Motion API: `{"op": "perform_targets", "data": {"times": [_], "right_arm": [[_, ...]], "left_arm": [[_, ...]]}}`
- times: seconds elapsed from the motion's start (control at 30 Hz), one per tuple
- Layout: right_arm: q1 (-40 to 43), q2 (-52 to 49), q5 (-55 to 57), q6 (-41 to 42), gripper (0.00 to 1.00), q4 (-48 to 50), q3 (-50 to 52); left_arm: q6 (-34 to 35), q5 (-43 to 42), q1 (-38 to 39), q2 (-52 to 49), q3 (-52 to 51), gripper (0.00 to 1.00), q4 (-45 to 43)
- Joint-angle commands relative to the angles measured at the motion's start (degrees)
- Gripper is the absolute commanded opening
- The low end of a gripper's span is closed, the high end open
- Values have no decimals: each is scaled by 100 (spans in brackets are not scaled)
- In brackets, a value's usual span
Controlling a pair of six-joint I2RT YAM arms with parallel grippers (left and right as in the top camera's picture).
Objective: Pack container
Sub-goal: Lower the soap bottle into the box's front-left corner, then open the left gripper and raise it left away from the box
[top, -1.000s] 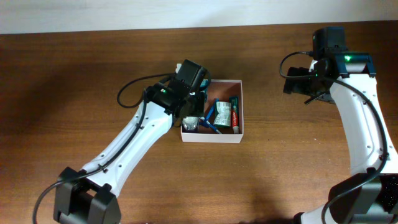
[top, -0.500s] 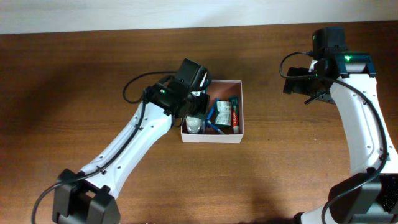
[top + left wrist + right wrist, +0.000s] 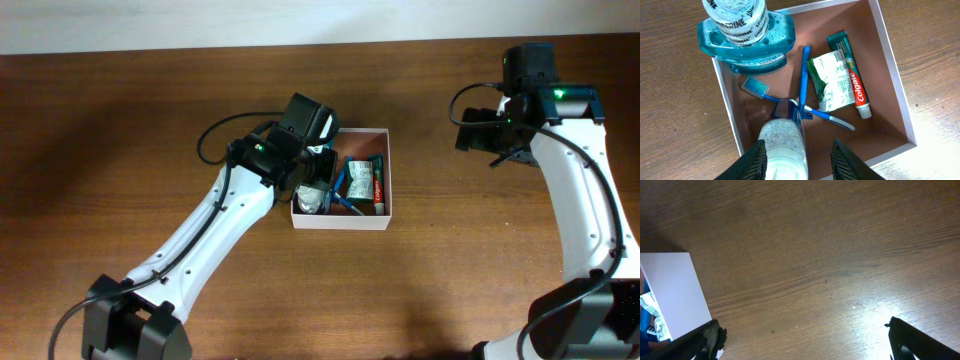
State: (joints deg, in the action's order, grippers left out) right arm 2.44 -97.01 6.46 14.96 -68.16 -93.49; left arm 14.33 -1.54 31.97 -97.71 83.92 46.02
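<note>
Fingers of the left gripper (image 3: 798, 150) stand a little apart around a small frosted bottle (image 3: 782, 145). We see a gap at the right finger but cannot tell whether the left one touches. The bottle's long axis runs along the fingers, down into the container (image 3: 894, 75), which lies directly under this arm. Any withdrawal, we judge, should follow that same axis so the bottle is not tipped.

Beyond it, on the matte reddish-brown floor, lie a slim blue toothbrush (image 3: 804, 75), a crinkled green sachet (image 3: 832, 80) and a glossy toothpaste tube (image 3: 855, 80). A teal mouthwash bottle (image 3: 747, 45) fills the far corner.

Well apart over the bare wooden table (image 3: 815, 255), the right gripper (image 3: 810, 337) hangs spread wide, holding nothing.
</note>
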Motion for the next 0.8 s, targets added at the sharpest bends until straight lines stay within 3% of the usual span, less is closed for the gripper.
{"op": "perform_targets", "data": {"times": [0.0,0.43,0.77], "right_arm": [[22,55,70,9,98,0,-44],[22,55,70,7,98,2,-44],[22,55,70,7,98,2,-44]], "left_arm": [[-76,92,2,160,-4,47,-13],[-74,348,2,162,-4,56,-15],[-70,999,-4,162,-4,64,-59]]}}
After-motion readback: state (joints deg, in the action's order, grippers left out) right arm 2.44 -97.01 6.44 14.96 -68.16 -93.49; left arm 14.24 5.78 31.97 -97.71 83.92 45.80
